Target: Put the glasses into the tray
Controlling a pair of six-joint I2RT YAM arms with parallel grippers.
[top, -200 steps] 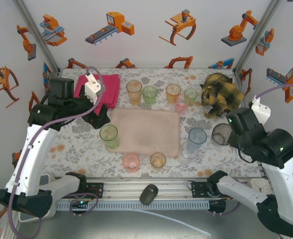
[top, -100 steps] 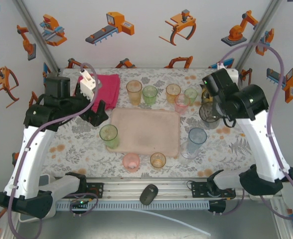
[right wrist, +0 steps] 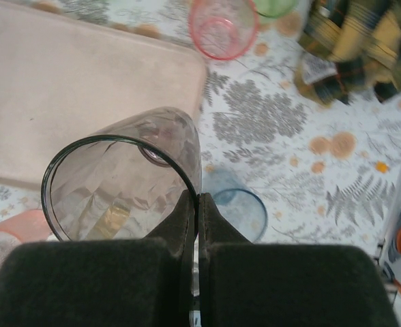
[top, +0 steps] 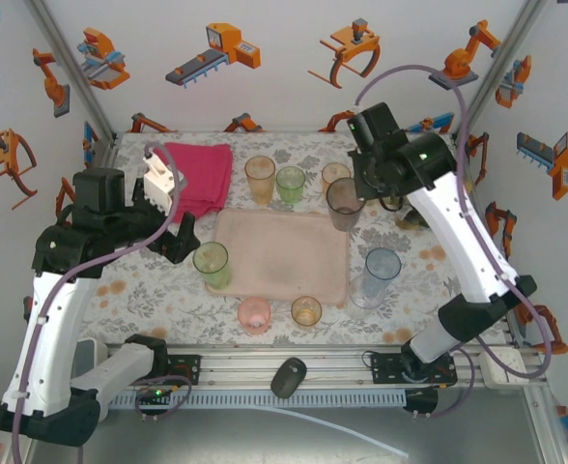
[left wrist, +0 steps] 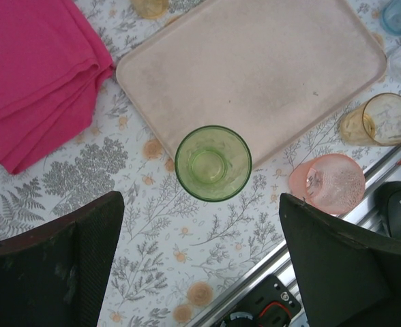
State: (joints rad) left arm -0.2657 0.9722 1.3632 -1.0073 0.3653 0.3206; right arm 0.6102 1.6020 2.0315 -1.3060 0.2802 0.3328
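The right gripper (right wrist: pixel 197 204) is pinched tight on the rim of the smoky grey glass (right wrist: pixel 125 177), one finger inside the mouth and one outside; the glass hangs tilted, its mouth turned toward the wrist camera; from above it shows against the far right corner of the tray (top: pixel 284 253), which lies flat in the middle of the flowered table (top: pixel 139 290). The left gripper (left wrist: pixel 200 228) stands wide with nothing between its fingers; just ahead of it the near green glass (left wrist: pixel 213 163) stands upright on the tray, in its near left corner. Along the tray's near edge the near pink glass (top: pixel 254 314) and the near orange glass (top: pixel 306 310) sit side by side, off the tray; to the tray's right the pale blue glass (top: pixel 382 263) stands with the clear glass (top: pixel 366 292) just beside it; beyond the far edge the tall orange glass (top: pixel 260 178) and the far green glass (top: pixel 290 182) stand together, and the far orange glass (top: pixel 334 173) shows partly behind the held one. In the right wrist view the far pink glass (right wrist: pixel 221 27) stands off the tray's corner, near a crumpled plaid cloth (right wrist: pixel 357 41); a folded magenta cloth (top: pixel 199 174) lies at the far left, apart from the tray; a dark mouse (top: pixel 288 377) rests on the rail at the near edge.
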